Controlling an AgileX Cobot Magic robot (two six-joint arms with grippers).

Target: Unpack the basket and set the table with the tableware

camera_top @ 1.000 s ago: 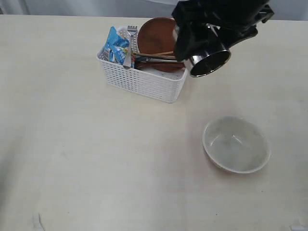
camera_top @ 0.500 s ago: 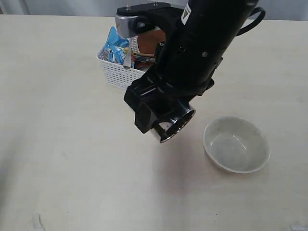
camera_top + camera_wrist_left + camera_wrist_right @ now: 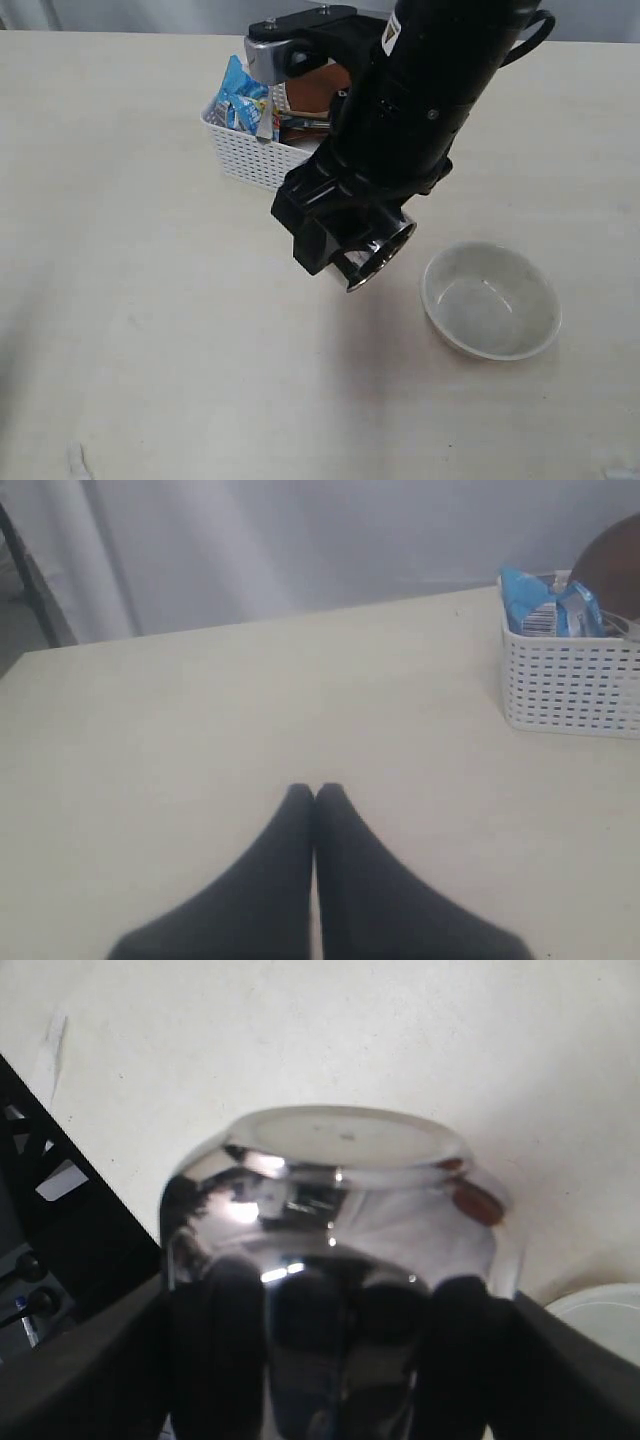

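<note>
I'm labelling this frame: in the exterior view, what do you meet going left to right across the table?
white basket → steel cup → off-white bowl

The exterior camera looked steeply down on the table [image 3: 150, 330] from high up, taking in its far edge. The left wrist camera sat low, gazing across the table to the basket [image 3: 570, 685] near that edge, which the exterior view shared. The right wrist camera pressed close behind the steel cup [image 3: 340, 1250], facing down at the table; cup and bowl [image 3: 600, 1310] rim showed in the exterior view too.
</note>
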